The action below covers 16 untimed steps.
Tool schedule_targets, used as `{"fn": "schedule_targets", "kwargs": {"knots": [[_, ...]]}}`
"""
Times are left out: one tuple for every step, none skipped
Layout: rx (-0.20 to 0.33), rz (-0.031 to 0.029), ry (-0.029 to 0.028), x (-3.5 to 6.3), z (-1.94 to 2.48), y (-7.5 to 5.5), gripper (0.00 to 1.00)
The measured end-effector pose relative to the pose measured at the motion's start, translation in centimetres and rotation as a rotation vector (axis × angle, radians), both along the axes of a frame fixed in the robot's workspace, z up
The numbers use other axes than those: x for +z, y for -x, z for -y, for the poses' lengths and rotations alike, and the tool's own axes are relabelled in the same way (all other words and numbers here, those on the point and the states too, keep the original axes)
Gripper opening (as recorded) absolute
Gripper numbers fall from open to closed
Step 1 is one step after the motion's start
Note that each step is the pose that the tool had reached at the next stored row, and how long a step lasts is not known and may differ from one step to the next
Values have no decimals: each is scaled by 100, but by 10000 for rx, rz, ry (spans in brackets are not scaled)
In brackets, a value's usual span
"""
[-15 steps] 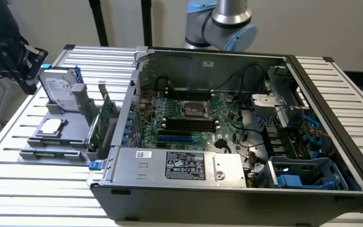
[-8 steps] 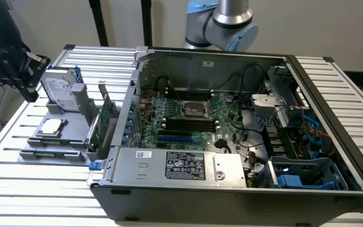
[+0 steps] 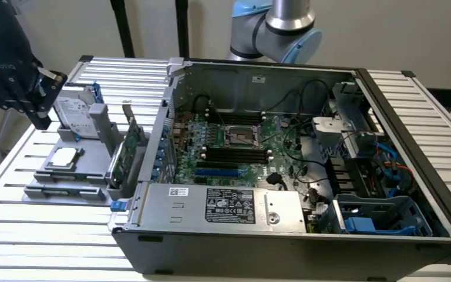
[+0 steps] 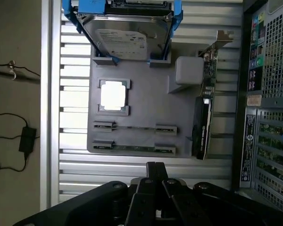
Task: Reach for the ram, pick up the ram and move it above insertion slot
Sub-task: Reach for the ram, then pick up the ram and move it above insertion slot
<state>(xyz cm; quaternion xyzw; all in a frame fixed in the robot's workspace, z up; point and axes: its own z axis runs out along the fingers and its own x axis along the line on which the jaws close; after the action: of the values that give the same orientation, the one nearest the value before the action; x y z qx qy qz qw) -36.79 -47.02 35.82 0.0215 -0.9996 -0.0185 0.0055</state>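
Two ram sticks stand on edge in the clips of a grey holder plate [image 4: 141, 101]. One ram stick [image 4: 134, 148] is greenish, the other ram stick [image 4: 134, 127] is a thin line beside it. In the exterior view the ram [image 3: 65, 190] sits at the holder's near end. My gripper [image 4: 155, 170] hovers above the slatted table just short of the holder, its fingers together on nothing. In the exterior view the gripper [image 3: 39, 116] hangs at the far left beside the hard drive. The black memory slots [image 3: 237, 154] lie on the motherboard inside the open case.
The holder also carries a hard drive [image 4: 127, 40] in a blue bracket, a processor [image 4: 113, 95] and a green card with a metal bracket [image 4: 205, 94]. The open computer case [image 3: 288, 176] stands to the exterior view's right, with a power supply [image 3: 218, 205] at its front.
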Motion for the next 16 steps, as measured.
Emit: {"fn": "schedule_targets", "kwargs": {"knots": [[180, 1, -1, -1, 0, 0, 11], [371, 0, 0, -1, 0, 0, 11], [552, 0, 0, -1, 0, -1, 11], [737, 0, 0, -1, 0, -1, 11], [916, 0, 0, -1, 0, -1, 11], [1097, 0, 0, -2, 0, -1, 11], [1276, 0, 0, -2, 0, -1, 11], [1457, 0, 0, -2, 0, -1, 11], [1642, -1, 0, -2, 0, -1, 11], [1822, 1, 0, -4, 0, -1, 11], [2002, 0, 0, -4, 0, -1, 11], [2181, 0, 0, -5, 0, -1, 11], [2362, 0, 0, -5, 0, -1, 11], [2551, 0, 0, -6, 0, -1, 11], [2732, 0, 0, -7, 0, -1, 11], [2912, 0, 0, -8, 0, -1, 11]]}}
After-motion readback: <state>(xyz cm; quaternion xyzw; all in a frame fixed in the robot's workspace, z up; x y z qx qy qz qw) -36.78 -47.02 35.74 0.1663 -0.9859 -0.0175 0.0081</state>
